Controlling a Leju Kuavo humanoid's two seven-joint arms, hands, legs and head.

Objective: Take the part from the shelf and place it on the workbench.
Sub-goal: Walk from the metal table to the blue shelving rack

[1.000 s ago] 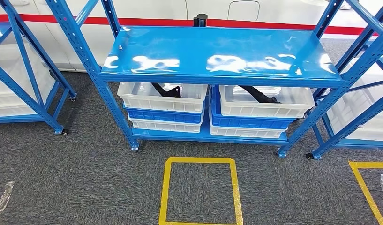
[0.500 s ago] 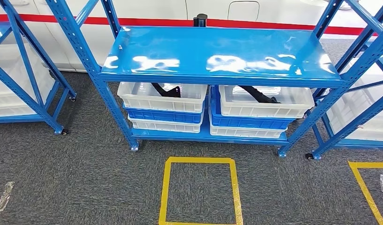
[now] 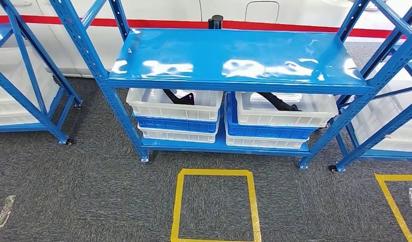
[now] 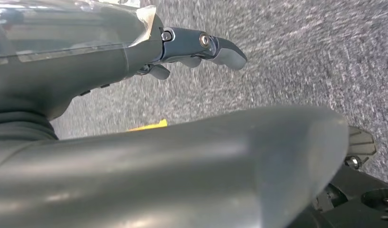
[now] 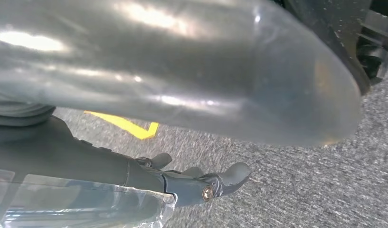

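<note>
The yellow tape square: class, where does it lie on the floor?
In the head view, the yellow tape square lies on the grey carpet, centred just in front of the blue shelf rack holding stacked bins.

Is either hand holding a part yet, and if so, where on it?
No, nothing is held. The left hand and right hand hang over grey carpet, fingers apart. The black parts lie in the white plastic bins.

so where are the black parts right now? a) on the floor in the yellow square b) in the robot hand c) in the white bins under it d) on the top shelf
c: black parts sit in the white bins under the bare top shelf.
</note>
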